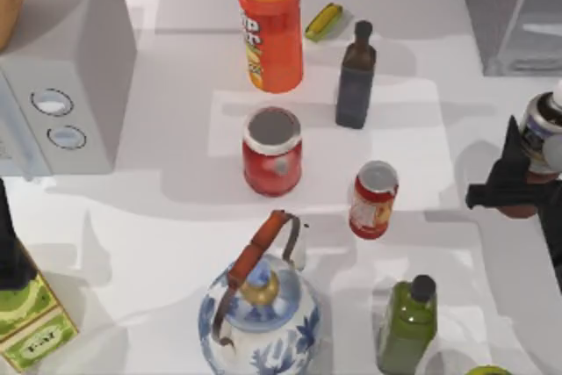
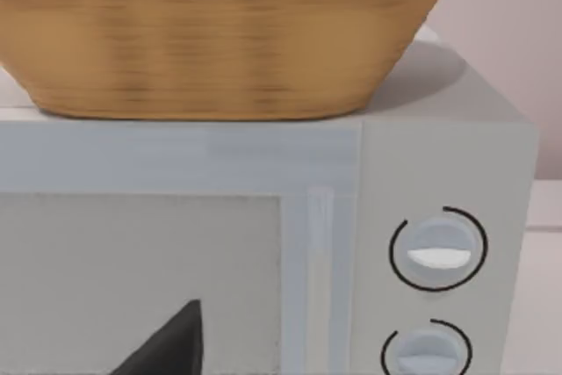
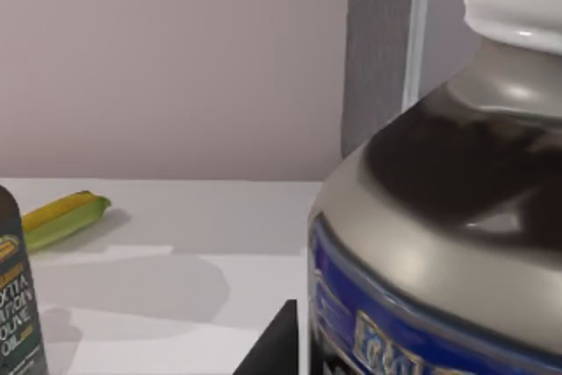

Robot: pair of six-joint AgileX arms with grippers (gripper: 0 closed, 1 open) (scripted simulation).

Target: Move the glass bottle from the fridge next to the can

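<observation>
From my right wrist camera the glass bottle (image 3: 439, 217) sits right against the lens, white cap up and blue-banded label round the shoulder, so I judge it upright with its long axis vertical. From above, my right claw (image 1: 518, 183) is at the desk's right edge, its dark fingers closed round the bottle's body, pinching it; the bottle (image 1: 543, 125) is already outside the fridge (image 1: 505, 6), which stands further back in the right rear corner. The relation that counts now: the can (image 1: 374, 200) stands to the left of the claw, near but apart, with bare desk (image 1: 439, 129) between them, so I judge the next move to be a leftward carry keeping the bottle vertical. The green bottle (image 1: 407, 322) stands nearer the front and the dark square bottle (image 1: 355, 76) further back, both clear of that line. My left claw (image 2: 167, 349) is parked far off, facing the white box with two knobs (image 2: 439, 243); whether it is spread I cannot tell.
</observation>
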